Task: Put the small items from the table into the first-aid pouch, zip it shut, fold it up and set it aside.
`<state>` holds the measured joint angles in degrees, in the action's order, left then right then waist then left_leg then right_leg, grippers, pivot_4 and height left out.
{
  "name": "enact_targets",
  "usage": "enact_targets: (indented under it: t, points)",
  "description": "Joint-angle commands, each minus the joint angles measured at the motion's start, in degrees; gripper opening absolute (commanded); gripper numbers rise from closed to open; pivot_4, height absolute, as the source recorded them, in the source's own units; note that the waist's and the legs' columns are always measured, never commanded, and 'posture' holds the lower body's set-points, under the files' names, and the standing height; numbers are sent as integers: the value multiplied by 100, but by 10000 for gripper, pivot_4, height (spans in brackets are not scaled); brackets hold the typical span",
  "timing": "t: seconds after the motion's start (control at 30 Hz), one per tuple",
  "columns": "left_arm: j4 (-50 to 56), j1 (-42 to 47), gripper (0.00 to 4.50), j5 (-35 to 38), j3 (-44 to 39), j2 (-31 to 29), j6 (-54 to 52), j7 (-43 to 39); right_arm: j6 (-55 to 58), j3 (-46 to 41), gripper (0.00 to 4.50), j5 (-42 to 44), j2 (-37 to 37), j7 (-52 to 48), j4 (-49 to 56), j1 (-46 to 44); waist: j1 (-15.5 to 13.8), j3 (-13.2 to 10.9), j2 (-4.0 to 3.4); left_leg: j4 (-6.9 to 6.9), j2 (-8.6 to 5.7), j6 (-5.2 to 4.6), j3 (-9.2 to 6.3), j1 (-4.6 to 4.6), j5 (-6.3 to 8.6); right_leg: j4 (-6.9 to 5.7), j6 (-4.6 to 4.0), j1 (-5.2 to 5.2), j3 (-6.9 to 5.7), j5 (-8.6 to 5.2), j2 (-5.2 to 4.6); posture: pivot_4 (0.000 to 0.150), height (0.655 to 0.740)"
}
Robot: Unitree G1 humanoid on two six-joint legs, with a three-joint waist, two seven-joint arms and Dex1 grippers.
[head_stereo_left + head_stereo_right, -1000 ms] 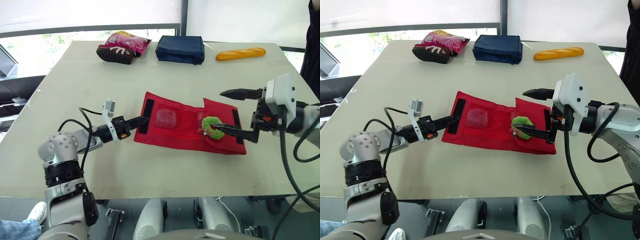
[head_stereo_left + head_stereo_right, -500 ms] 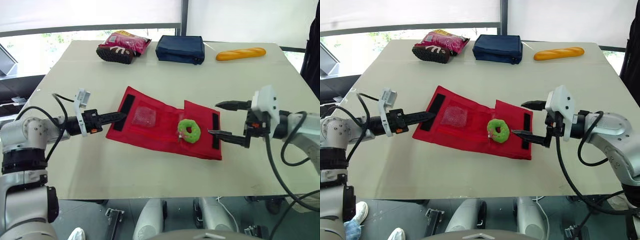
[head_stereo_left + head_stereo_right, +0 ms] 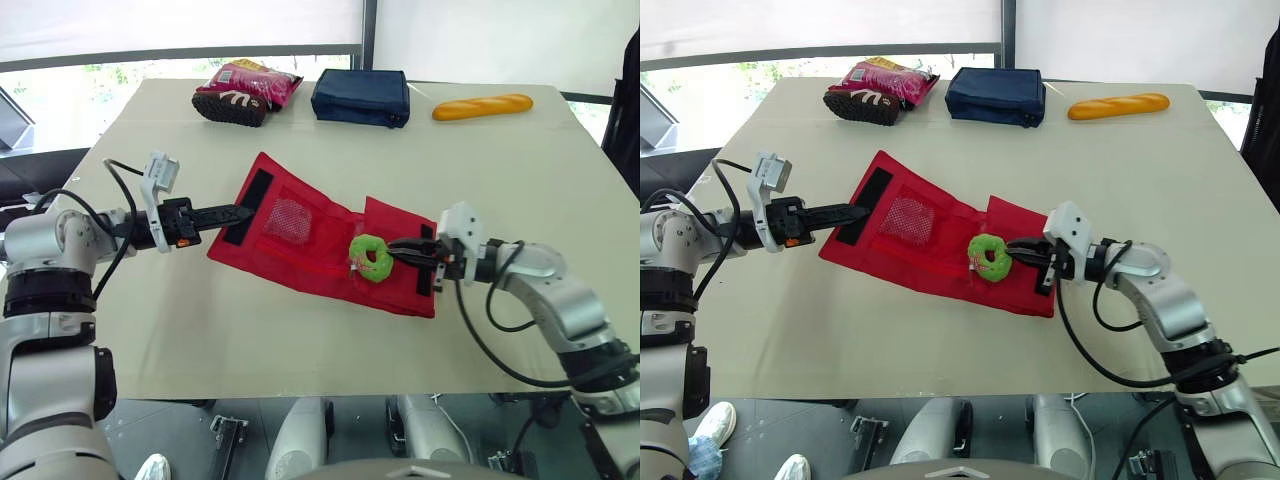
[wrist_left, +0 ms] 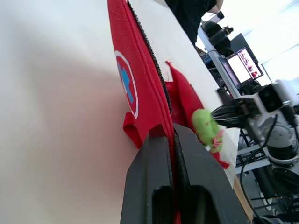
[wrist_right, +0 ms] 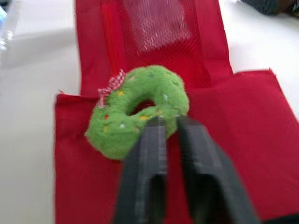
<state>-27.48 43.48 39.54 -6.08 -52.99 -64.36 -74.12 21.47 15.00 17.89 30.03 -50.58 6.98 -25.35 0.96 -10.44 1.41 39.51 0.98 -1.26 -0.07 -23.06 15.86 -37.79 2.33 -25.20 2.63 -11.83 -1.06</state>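
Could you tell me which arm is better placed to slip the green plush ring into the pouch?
Right: the right hand pinches the green plush ring lying on the red pouch, while the left hand is clamped on the pouch's edge, steadying it.

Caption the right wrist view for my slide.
Right gripper pinching the green plush ring on the red pouch.

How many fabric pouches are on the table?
2. The red first-aid pouch lies centrally, its left end pinched by the left gripper, a green ring on it held by the right gripper. The navy pouch sits at the far edge of the table, beside the baguette.
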Motion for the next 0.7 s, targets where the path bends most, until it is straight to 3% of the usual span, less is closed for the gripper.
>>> enact_targets:
  t: [0.03,0.23,0.4,0.7]
  points:
    - [493,350,0,358,-269,46,-210,-89,122,289,784,-478,1,97,-80,-147,-1,0,0,0,0,0,-1,0,0,0,0,0,0,0,0,1500,7134]
    - [1373,686,0,925,-328,448,-758,77,611,761,784,-1012,-142,276,-155,-292,5,1,2,4,0,1,-8,1,0,-5,0,0,1,0,0,1500,7134]
    - [1824,1073,0,1310,-205,1386,-1022,499,835,1100,784,-1423,-437,476,-340,-472,61,4,8,4,-1,14,-16,13,-8,-16,1,4,6,1,5,1500,7134]
    - [1804,988,0,1157,363,2463,-871,738,842,750,784,-1470,-574,646,-311,-469,140,7,9,5,6,41,-16,23,-25,-24,-7,10,-1,8,18,1500,7134]
